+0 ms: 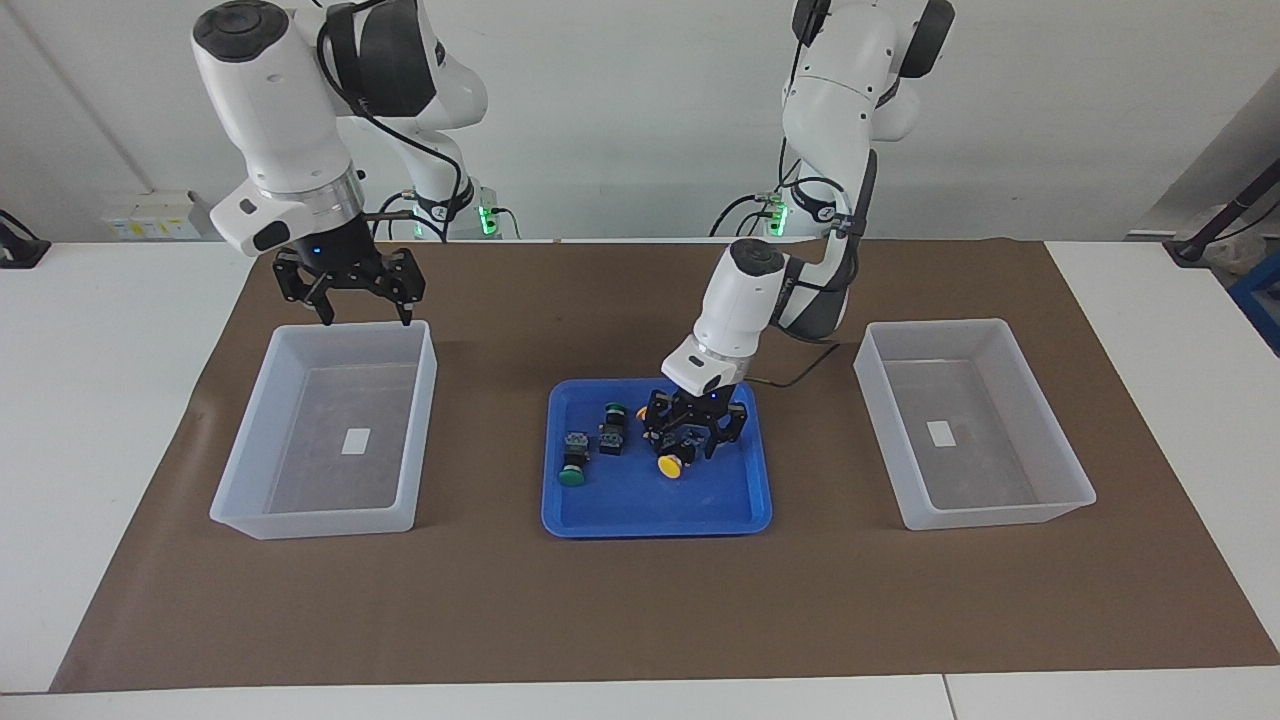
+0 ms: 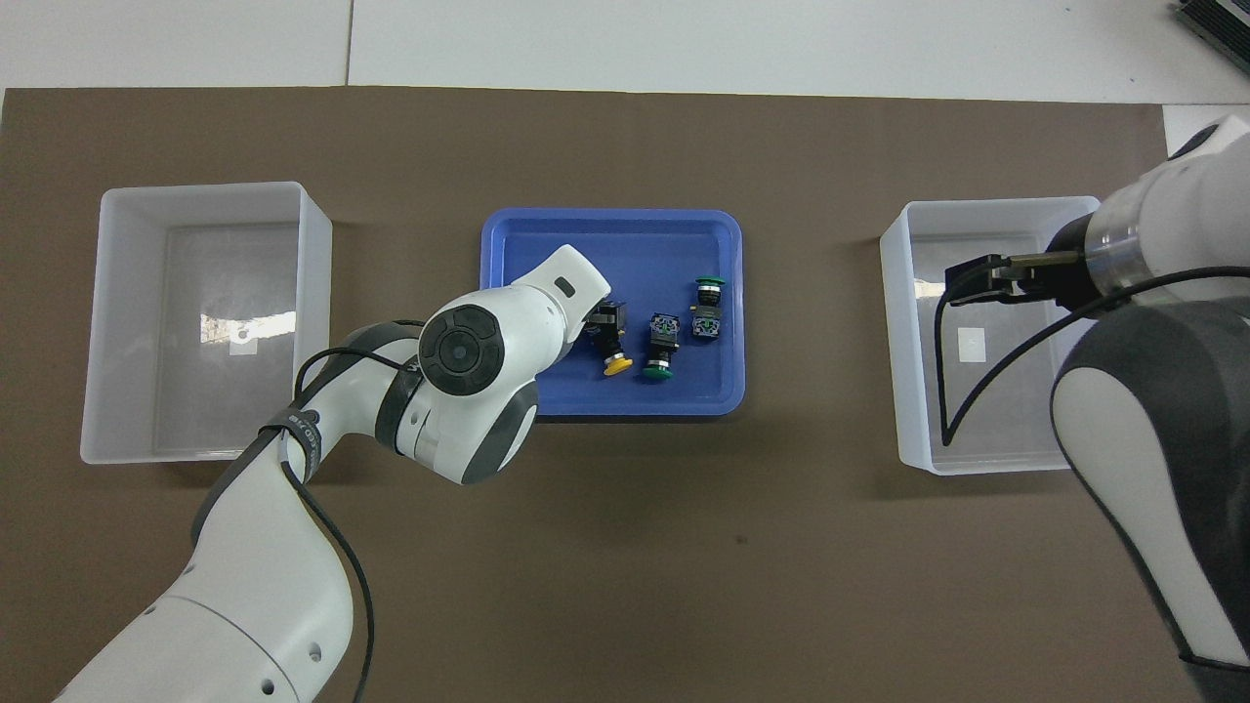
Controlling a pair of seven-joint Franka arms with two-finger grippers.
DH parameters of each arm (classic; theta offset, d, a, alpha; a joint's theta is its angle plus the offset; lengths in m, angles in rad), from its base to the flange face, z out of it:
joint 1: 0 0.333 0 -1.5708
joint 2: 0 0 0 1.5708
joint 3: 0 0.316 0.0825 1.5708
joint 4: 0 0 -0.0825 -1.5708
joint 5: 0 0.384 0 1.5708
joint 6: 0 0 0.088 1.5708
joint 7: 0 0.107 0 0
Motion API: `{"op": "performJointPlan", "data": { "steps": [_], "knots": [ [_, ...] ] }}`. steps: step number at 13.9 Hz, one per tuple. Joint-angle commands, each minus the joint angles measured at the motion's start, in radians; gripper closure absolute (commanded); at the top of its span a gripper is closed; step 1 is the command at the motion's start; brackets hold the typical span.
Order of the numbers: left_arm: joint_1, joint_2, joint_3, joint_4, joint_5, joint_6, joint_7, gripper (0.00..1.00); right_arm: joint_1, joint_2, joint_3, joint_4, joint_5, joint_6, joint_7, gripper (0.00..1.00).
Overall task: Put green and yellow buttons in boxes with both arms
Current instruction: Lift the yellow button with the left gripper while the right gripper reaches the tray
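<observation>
Over the blue tray (image 1: pixel 600 510), left fingers (image 1: pixel 713 443) straddle yellow buttons (image 1: pixel 673 464); right fingers (image 1: pixel 326 310) spread

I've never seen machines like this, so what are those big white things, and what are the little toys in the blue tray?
Those are two robot arms. One picture looks at them from across the table; the other looks down from above.

In the middle sits a blue tray holding push-buttons: two green ones and a yellow one show clearly. Another yellow one is mostly hidden under the arm.

The left claw is down in the tray, right at the yellow buttons. I cannot tell whether it holds one.

The right claw hangs open over the edge of a whitish box. A matching box sits at the left arm's end. Both boxes have no buttons yet.
</observation>
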Motion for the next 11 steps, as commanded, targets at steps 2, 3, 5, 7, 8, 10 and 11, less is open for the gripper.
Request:
{"op": "performJointPlan", "data": {
  "steps": [2,3,5,7,8,10,11],
  "knots": [
    [-0.012,0.007,0.014,-0.002,-0.002,0.010,0.001,0.54,0.034,0.047,0.001,0.003,0.014,0.051,0.035,0.00],
    [-0.011,0.007,0.014,-0.002,-0.002,0.010,0.002,0.65,0.039,0.058,0.001,0.003,0.014,0.059,0.038,0.00],
    [-0.009,0.007,0.014,-0.002,-0.002,0.010,0.004,0.85,0.086,0.093,0.001,0.003,0.014,0.090,0.078,0.00],
    [-0.006,0.007,0.014,-0.002,-0.002,0.008,0.004,0.99,0.143,0.134,0.001,0.000,0.011,0.120,0.139,0.00],
    [-0.006,0.007,0.014,-0.002,-0.002,0.008,0.004,1.00,0.165,0.151,0.001,-0.006,-0.001,0.143,0.165,0.00],
    [0.000,0.007,0.014,0.005,-0.002,0.005,0.007,1.00,0.197,0.162,0.001,-0.039,-0.004,0.202,0.214,0.00],
    [0.004,0.010,0.014,0.017,-0.002,-0.001,0.005,1.00,0.211,0.167,0.002,-0.058,-0.004,0.231,0.236,0.00]
  ]
}}
